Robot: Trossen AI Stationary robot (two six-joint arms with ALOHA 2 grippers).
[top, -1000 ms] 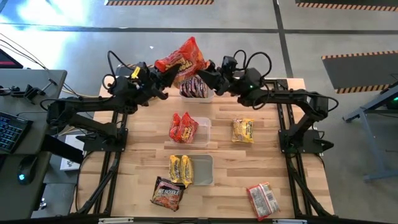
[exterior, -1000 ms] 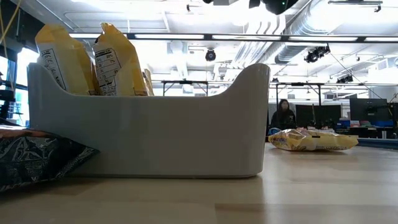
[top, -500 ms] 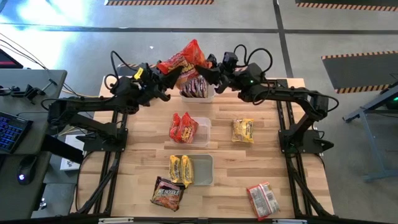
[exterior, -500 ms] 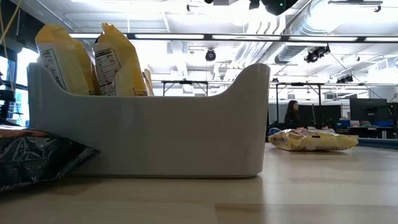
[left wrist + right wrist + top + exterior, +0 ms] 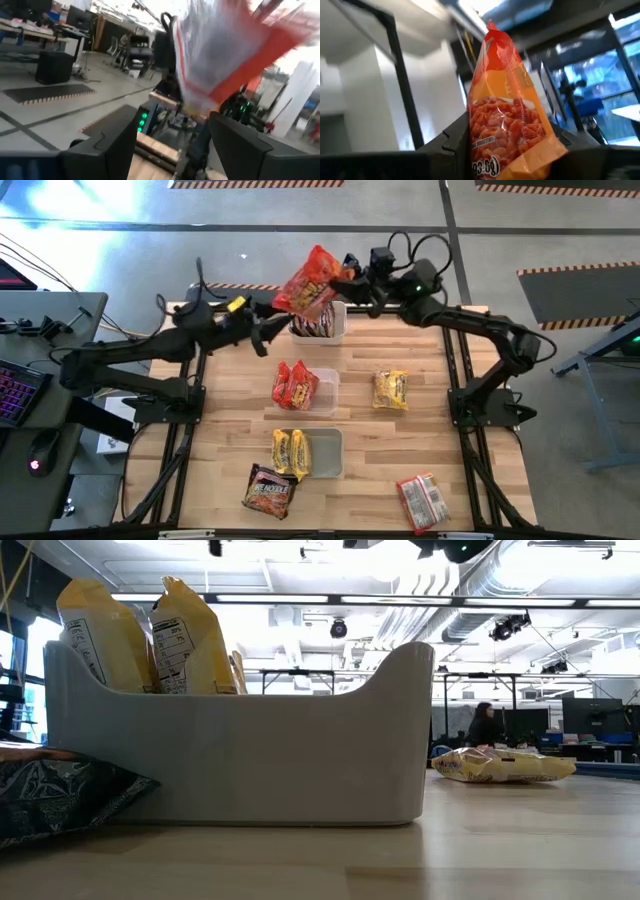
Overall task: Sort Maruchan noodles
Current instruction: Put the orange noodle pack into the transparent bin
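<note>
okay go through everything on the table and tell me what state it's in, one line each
Red packet: held up in the air by the right claw.
Left claw: open, holding nothing.
Far tub: holds dark packets.
Middle tub: red packets standing in it.
Near tub: yellow packets standing in it.
Loose yellow packet: lying flat.
Loose dark packet: lying flat.
Loose red packet: lying flat.

Light wood-plank bench (image 5: 230,405) is carrying three tubs lined up down its middle: far tub (image 5: 337,332) at the far edge holding dark packets, middle tub (image 5: 332,385) holding red packets (image 5: 294,384), near tub (image 5: 328,453) holding yellow packets (image 5: 290,453). Lying loose on the wood: a yellow packet (image 5: 391,390) toward the right edge, a dark brown packet (image 5: 268,490) touching the near tub's left corner by the near edge, a red packet (image 5: 421,501) at the near-right corner.
</note>
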